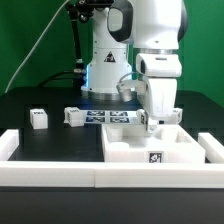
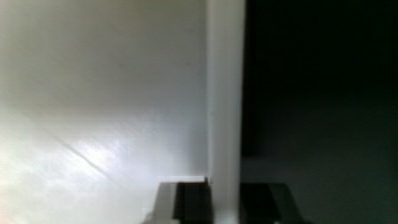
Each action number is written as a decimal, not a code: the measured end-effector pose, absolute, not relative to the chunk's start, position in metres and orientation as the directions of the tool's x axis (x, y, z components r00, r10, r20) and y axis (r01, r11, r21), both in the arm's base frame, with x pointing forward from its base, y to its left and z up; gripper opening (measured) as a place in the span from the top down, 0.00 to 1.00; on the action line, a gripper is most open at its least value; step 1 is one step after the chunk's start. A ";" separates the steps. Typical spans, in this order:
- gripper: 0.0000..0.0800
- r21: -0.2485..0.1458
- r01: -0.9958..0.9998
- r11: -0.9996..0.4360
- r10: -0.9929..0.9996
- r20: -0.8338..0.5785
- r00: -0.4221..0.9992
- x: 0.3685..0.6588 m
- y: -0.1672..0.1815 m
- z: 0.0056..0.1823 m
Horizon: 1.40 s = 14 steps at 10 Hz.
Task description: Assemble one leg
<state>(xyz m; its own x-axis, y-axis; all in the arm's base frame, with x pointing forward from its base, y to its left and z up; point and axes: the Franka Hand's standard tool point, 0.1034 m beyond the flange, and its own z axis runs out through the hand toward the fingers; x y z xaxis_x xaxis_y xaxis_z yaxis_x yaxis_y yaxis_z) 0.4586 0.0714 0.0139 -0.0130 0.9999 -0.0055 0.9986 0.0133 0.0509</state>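
A black worktop, edged along its front and sides by white border bars (image 1: 50, 173). A white robot arm reaches down over the half on the exterior view's right. Its gripper (image 1: 160, 122) is at the far wall of a tray-like white tabletop (image 1: 125, 148), which lies near the front corner on that side, close to the bars.

In the wrist view, the dark fingers (image 2: 182, 203) stand one on each side of that thin upright wall, tight against it. The gripper looks clamped on the tabletop. White tray floor lies on one side of the wall and bare black worktop on the other.

The leg (image 1: 38, 118), a small white tagged post, sits untouched toward the edge on the exterior view's left, well apart from the gripper. A second small tagged piece (image 1: 73, 115) lies near it, just beside the marker board (image 1: 108, 117).

Risks, as a judgement: the hold is on a narrow wall, so dragging the tabletop could make it swing round the fingers or slip free. Pushed askew, it could jam against the bars. A tilted tabletop would make seating the leg harder later.
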 end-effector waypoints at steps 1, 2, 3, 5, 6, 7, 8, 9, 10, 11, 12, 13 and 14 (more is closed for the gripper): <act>0.92 0.060 0.998 0.026 1.000 -0.004 -0.025 0.465 0.078 0.014; 0.92 0.054 0.998 0.032 0.999 -0.011 -0.031 0.470 0.082 0.014; 0.92 0.042 0.998 0.036 0.999 -0.023 -0.035 0.475 0.084 0.015; 0.92 0.041 0.999 0.033 0.999 -0.025 -0.032 0.478 0.083 0.014; 0.92 0.041 0.999 0.033 0.999 -0.025 -0.032 0.478 0.083 0.014; 0.92 0.041 0.999 0.033 0.999 -0.025 -0.032 0.478 0.083 0.014; 0.92 0.041 0.999 0.033 0.999 -0.025 -0.032 0.478 0.083 0.014; 0.92 0.027 0.999 0.031 0.999 -0.035 -0.030 0.480 0.084 0.014; 0.92 0.021 0.999 0.028 0.999 -0.042 -0.027 0.486 0.085 0.014; 0.92 0.024 1.000 0.007 0.999 -0.042 -0.006 0.490 0.087 0.014; 0.92 0.027 1.000 -0.016 0.999 -0.041 0.017 0.490 0.089 0.014; 0.92 0.028 0.998 -0.054 0.998 -0.044 0.056 0.489 0.090 0.014; 0.92 0.028 0.996 -0.084 0.995 -0.047 0.085 0.487 0.090 0.014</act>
<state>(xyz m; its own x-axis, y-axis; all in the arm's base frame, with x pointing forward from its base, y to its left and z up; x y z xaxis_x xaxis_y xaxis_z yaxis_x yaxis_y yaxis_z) 0.4869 0.0904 0.0140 0.0854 0.9953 -0.0465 0.9961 -0.0842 0.0282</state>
